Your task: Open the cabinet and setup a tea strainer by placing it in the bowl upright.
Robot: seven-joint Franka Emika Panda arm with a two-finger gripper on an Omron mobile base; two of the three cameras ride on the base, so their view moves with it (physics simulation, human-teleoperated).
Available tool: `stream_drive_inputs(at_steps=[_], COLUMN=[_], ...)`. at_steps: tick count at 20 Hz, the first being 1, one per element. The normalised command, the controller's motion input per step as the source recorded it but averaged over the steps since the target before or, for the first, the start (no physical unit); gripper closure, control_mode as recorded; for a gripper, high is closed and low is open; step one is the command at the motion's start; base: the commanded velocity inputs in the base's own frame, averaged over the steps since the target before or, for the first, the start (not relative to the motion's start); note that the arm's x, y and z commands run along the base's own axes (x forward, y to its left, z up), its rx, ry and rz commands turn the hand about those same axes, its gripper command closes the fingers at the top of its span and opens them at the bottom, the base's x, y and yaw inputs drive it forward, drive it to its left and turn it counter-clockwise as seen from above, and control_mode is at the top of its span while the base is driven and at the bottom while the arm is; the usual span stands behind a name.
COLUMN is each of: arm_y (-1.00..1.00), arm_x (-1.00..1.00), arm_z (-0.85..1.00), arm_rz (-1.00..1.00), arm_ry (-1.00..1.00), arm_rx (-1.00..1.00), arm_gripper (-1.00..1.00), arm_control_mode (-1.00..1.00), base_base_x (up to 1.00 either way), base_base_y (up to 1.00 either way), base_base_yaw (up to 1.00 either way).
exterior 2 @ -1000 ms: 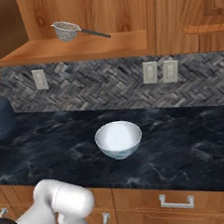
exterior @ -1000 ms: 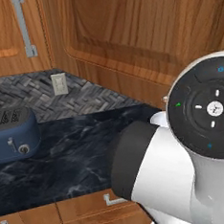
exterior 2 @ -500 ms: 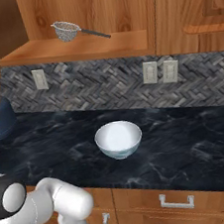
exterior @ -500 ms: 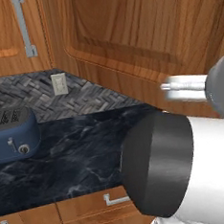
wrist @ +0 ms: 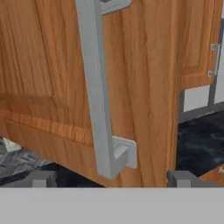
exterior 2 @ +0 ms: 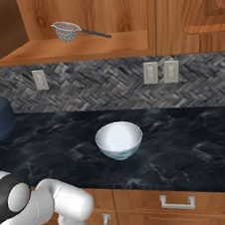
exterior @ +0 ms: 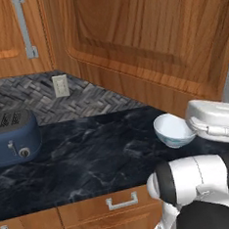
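Note:
The cabinet stands open: its wood shelf (exterior 2: pixel 75 46) is bare to view and its door (exterior: pixel 129 36) has swung out over the counter. On that shelf lies the tea strainer (exterior 2: pixel 67 31), mesh cup to the left, thin dark handle pointing right. Below it the bowl (exterior 2: pixel 119 139) sits upright on the dark counter, also seen at bowl (exterior: pixel 173 130). In the hand view my gripper (wrist: pixel 111 179) is open, a fingertip (wrist: pixel 41 179) on each side of the lower end of the door's grey bar handle (wrist: pixel 98 109), not touching it.
A blue toaster (exterior: pixel 13 137) stands on the counter's left. Wall outlets (exterior 2: pixel 162 71) sit on the herringbone backsplash. A closed cabinet door (exterior 2: pixel 186 9) is right of the shelf. Low drawers (exterior 2: pixel 176 201) run under the counter. My arm's elbow (exterior: pixel 195 178) bulks low in front.
My arm has swung down and aside, uncovering the bowl in the left base view. The strainer, bowl and toaster have not moved.

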Motion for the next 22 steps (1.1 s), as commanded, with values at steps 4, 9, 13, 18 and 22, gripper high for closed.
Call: stream_drive_inputs(at_steps=[4,9,13,18,22], arm_y=[0.00,-0.09,-0.16,-0.23,-0.21], arm_x=[-0.45,-0.13,-0.09,-0.22,-0.22], arm_z=[0.41,0.31,0.04,0.20,0.27], arm_rz=[0.00,0.07,0.13,0.14,0.03], arm_ry=[0.13,0.15,0.16,0.17,0.01], arm_rx=[0.20,0.40,0.56,0.61,0.50], arm_gripper=[-1.00,-1.00,-1.00,-1.00,-1.00], arm_control_mode=[-1.00,-1.00,-1.00,-1.00,-1.00], base_base_x=[0.00,0.00,0.00,0.00,0.00], base_base_y=[0.00,0.00,0.00,0.00,0.00], base_base_yaw=[0.00,0.00,0.00,0.00,0.00])
